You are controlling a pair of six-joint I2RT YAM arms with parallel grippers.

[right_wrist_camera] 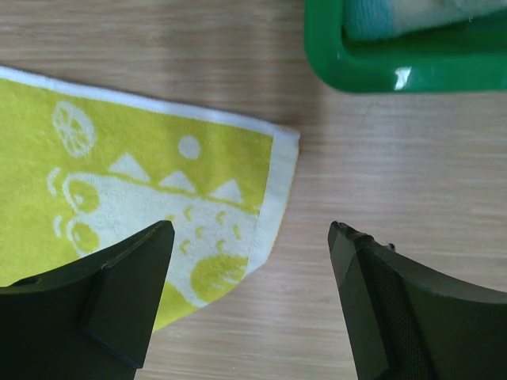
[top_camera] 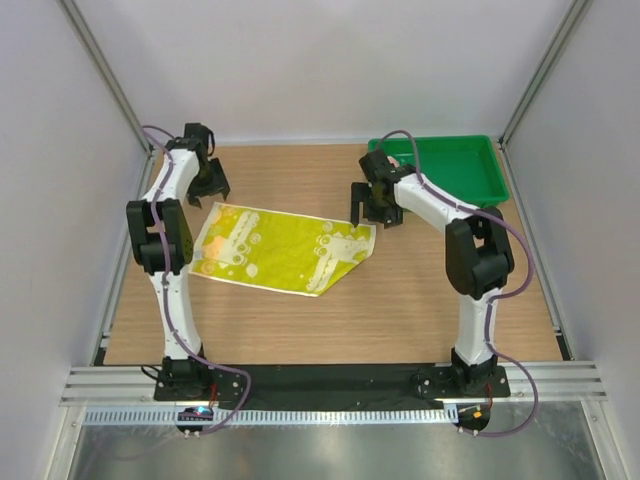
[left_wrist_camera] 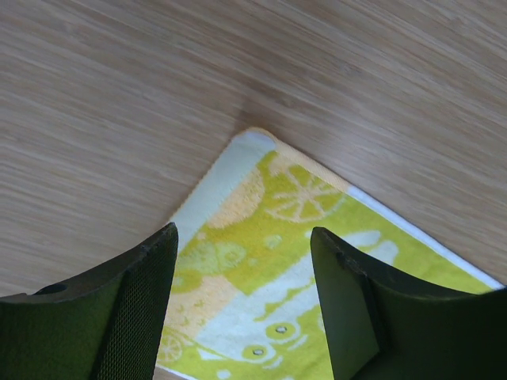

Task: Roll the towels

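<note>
Top external shows left claw [top_camera: 210, 190] and right claw [top_camera: 371, 214] spread over far corners of the soft-looking, floppy yellow towel [top_camera: 285, 250]: pinch there.

The left arm [top_camera: 165, 255] and right arm [top_camera: 470, 255] share one build: white link shells between bulky black joint housings, on black bases [top_camera: 185, 378] at the bottom of the frame. A mauve cable [top_camera: 228, 369] loops along each. The left end effector [top_camera: 208, 190] and right end effector [top_camera: 372, 215] are black. Their fingers [left_wrist_camera: 119, 317] are dark and wedge-shaped, with a fine mesh texture on one face.
</note>
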